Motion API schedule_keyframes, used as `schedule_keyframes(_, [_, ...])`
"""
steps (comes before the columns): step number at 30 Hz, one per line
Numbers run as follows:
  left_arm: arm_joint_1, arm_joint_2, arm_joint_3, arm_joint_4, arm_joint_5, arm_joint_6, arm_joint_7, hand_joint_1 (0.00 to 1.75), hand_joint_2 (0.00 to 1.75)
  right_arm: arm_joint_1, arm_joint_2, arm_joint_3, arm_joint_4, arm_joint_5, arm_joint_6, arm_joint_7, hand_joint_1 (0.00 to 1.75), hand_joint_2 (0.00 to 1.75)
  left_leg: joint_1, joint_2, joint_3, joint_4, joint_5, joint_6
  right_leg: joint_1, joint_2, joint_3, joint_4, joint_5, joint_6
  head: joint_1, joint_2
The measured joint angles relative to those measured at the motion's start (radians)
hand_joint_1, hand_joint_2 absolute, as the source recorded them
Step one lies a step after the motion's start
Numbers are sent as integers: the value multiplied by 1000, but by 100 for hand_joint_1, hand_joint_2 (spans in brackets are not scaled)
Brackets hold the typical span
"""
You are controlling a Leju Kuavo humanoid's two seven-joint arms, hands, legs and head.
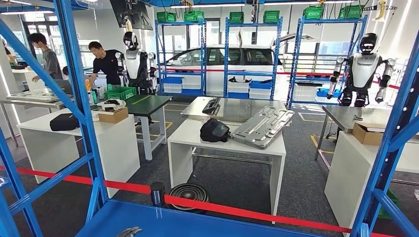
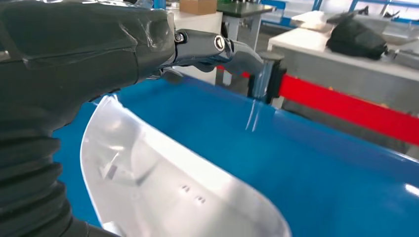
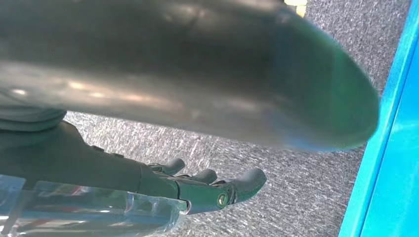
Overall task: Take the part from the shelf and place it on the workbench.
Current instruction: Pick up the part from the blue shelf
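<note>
The part (image 2: 173,192), a shiny silver-white curved panel, lies on the blue shelf board (image 2: 316,168). My left hand (image 2: 99,54) hovers just over the part's near end with its fingers (image 2: 217,47) stretched out straight across the board; I cannot see them closing on the part. Its fingertips (image 1: 129,231) peek in at the bottom of the head view. My right hand (image 3: 197,185) hangs over grey carpet beside the shelf's blue edge (image 3: 390,148), fingers apart and empty. A broad blurred grey shape (image 3: 197,69) lies close above them. The white workbench (image 1: 188,134) stands beyond the shelf.
A black bag (image 1: 214,131) and a grey metal panel (image 1: 263,126) lie on the workbench. A red barrier belt (image 1: 237,211) on a post (image 1: 157,192) runs between shelf and bench. Blue shelf uprights (image 1: 79,98) frame the view. Two people and other robots stand far back.
</note>
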Motion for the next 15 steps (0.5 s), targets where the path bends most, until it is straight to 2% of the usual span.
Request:
schedule_keyframes(1, [-6,-2,-5,6,3,-1,0,0,175,0,-2,0,3,0,-2,0,0,0,2,0,1,-4,3,8,-1,-1,-12,23,-13,1,1,0])
schedule_keyframes(2, [-11,-4,-11,13,7,-2,-1,0,175,0,-5,0,7,0,-4,0,0,0,3,1,2,-8,5,14,-1,-1,-35,69,-35,0,2,0])
schedule_keyframes(4, [-17,-8,-23,30,14,-5,-1,0,175,0,-10,0,14,1,-9,0,0,0,1,1,1,-9,6,21,-1,-2,-108,217,-91,-5,4,0])
schedule_keyframes(5, [-17,-10,-30,39,16,-6,-1,0,175,1,-11,0,16,1,-10,1,0,0,-1,1,1,-9,5,22,-2,-2,-141,282,-111,-4,5,0])
schedule_keyframes(6, [-16,-12,-36,48,18,-7,-1,0,175,1,-11,0,18,1,-11,2,0,0,-2,1,1,-8,5,23,-2,-2,-160,314,-116,-1,5,0])
schedule_keyframes(7, [-16,-14,-41,55,19,-7,-1,0,175,2,-11,0,20,1,-11,3,0,0,-3,0,2,-8,5,23,-2,-2,-157,302,-104,4,6,0])
schedule_keyframes(8, [-15,-15,-45,60,21,-8,-2,0,175,1,-12,0,21,1,-11,3,0,0,-3,-1,3,-7,4,22,-2,-3,-134,248,-78,10,6,0])
schedule_keyframes(9, [-16,-15,-49,63,23,-8,-3,0,175,1,-13,0,21,1,-11,4,0,0,-3,-1,3,-6,3,20,-2,-4,-97,169,-46,15,6,0])
schedule_keyframes(10, [-18,-16,-53,66,26,-9,-5,0,175,0,-15,0,22,1,-12,4,0,0,-6,-2,3,-2,1,17,-1,-4,-61,95,-18,15,7,0])
schedule_keyframes(11, [-20,-16,-58,69,30,-11,-7,0,175,0,-17,0,23,1,-14,5,0,0,-9,-2,2,1,-1,13,0,-5,-35,42,1,12,6,0])
schedule_keyframes(12, [-22,-16,-63,72,34,-12,-9,0,175,0,-19,0,25,1,-15,6,0,0,-11,-3,0,3,-2,9,2,-5,-22,15,10,6,6,0])
schedule_keyframes(15, [-26,-18,-78,79,42,-14,-16,0,175,0,-22,0,31,1,-17,7,0,0,-8,-3,-3,7,-5,-5,3,-5,-19,8,16,-13,5,0])
